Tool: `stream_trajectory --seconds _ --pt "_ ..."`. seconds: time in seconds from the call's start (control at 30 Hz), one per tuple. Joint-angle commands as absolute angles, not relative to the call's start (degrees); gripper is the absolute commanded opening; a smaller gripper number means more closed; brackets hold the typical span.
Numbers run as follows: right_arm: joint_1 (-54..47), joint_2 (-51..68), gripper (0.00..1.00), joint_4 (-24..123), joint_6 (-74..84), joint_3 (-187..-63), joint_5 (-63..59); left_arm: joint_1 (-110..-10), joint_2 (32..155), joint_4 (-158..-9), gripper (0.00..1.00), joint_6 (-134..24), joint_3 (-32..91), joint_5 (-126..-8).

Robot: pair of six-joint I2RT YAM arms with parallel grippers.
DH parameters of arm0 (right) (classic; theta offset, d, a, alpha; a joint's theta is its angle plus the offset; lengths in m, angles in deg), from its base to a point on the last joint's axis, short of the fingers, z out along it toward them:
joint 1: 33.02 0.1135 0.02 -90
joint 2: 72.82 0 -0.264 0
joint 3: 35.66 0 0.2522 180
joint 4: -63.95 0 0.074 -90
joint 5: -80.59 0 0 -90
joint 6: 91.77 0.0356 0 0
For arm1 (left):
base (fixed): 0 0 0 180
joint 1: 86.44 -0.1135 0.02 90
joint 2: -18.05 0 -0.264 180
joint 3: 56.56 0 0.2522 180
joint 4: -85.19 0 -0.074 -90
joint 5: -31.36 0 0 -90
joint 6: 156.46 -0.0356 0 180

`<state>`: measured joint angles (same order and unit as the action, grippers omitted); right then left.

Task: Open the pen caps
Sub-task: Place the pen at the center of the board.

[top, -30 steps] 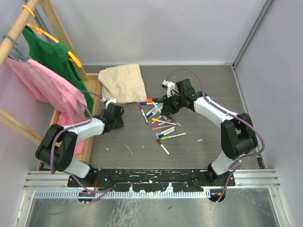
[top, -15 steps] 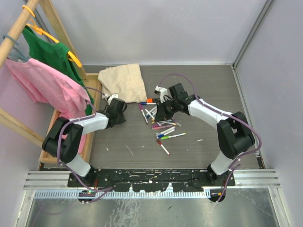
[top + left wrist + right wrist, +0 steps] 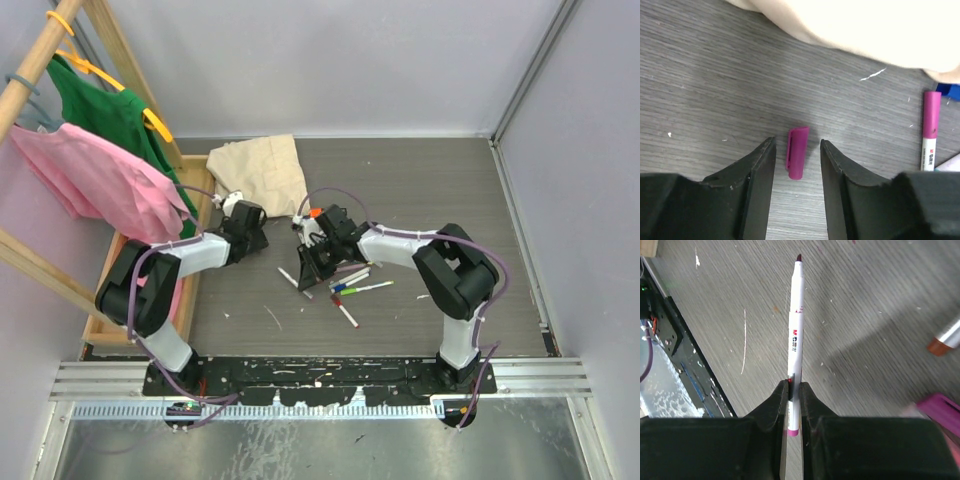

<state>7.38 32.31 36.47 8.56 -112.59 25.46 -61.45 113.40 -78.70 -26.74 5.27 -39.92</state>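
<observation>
Now: L gripper (image 3: 796,144) sits low over the table (image 3: 700,75) w/ jaws apart. A loose magenta cap (image 3: 797,159) lies flat between them, a gap on each side, nothing gripped. R gripper (image 3: 794,386) is clamped tight on the rear end of a white pen (image 3: 795,315), whose bare dark tip (image 3: 799,258) points away over the table.

Risks, as judged:
- The cap is round and light. A sideways nudge from either L finger could roll it off toward the cloth (image 3: 865,25), where it would be hard to find.
- The pen is held near one end, so most of the barrel overhangs. If the R arm dips, the tip could scrape the table, leave ink, or lever the pen askew in the grip.
- From above, the R gripper hangs just beside the pile (image 3: 350,285). A wide swing could scatter the capped pens and spoil later picks.

The cap is a short smooth plastic tube w/ a raised strip along its side, its far end apparently open. It rests near the cloth's edge, well apart from its pen. A pink pen (image 3: 929,131) off to the right wears its cap, and caps in the pile (green, red, others too small to tell) look unopened, so most of the job seems left.
</observation>
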Motion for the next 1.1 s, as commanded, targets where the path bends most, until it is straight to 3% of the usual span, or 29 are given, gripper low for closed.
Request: stream_trajectory --seconds 0.0,0.17,0.73,0.93,1.07 --pt "9.3 34.7 0.0 43.1 16.4 -113.3 25.3 -62.9 112.9 -82.4 0.45 -23.9 4.9 -41.0" --pt "12.2 35.4 0.0 44.9 20.4 -114.3 19.6 -63.4 109.4 -84.0 0.56 -23.4 2.2 -42.4" --pt "19.2 38.6 0.04 49.5 37.0 -115.7 5.3 -63.4 92.0 -79.7 0.56 -25.2 -6.1 -39.8" --pt "20.4 40.6 0.11 45.7 35.6 -118.0 2.1 -63.4 92.1 -79.7 0.56 -25.4 -6.8 -40.2" --pt "20.5 40.9 0.23 45.4 34.9 -118.3 2.5 -63.4 92.1 -79.9 0.56 -25.5 -7.4 -40.6"
